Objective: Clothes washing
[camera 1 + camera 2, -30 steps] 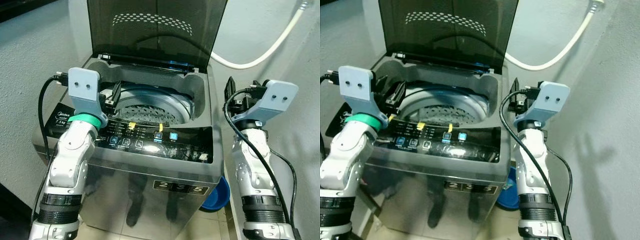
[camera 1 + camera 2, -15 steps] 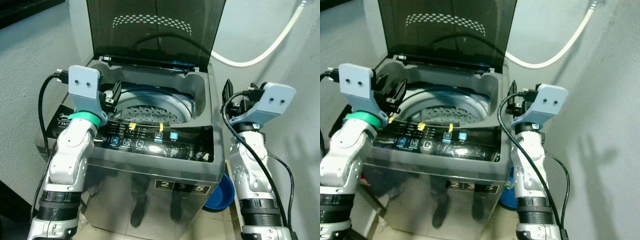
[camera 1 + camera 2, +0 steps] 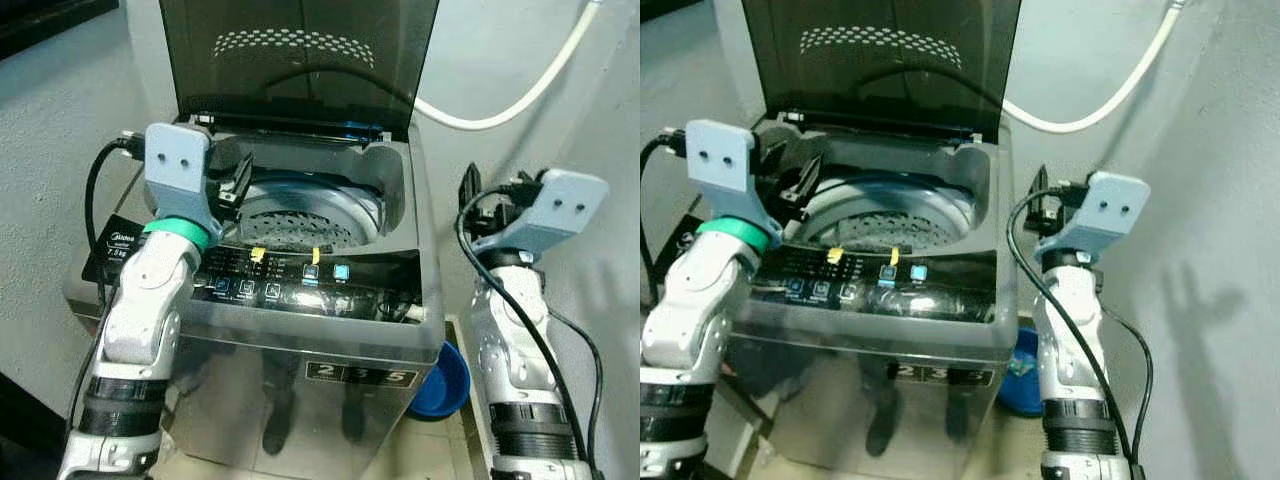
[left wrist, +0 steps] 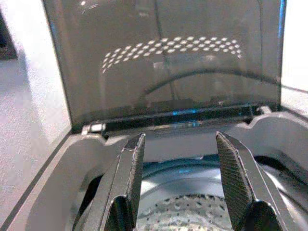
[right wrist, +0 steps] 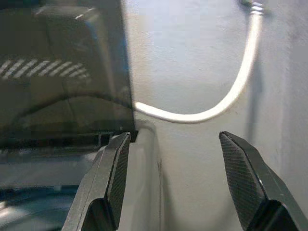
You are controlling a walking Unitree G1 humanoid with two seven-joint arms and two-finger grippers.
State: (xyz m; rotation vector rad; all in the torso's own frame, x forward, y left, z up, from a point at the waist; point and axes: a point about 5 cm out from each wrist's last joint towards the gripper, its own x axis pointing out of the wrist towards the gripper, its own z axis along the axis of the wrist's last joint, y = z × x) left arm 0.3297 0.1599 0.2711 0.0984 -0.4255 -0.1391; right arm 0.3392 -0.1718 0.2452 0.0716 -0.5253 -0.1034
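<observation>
2 grippers hover spread and empty: left gripper (image 4: pixel 180 178) over the washing machine (image 3: pixel 300 300) drum (image 3: pixel 300 215), lid (image 3: pixel 300 60) upright; right gripper (image 5: pixel 178 183) beside the machine's right wall, near the hose (image 5: pixel 211 108).

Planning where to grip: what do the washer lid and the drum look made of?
The lid looks like dark, smoke-tinted glass or clear plastic: wall and hose show through it, with a printed white dot pattern. The drum looks like bare metal, likely stainless steel: shiny grey and perforated.
</observation>
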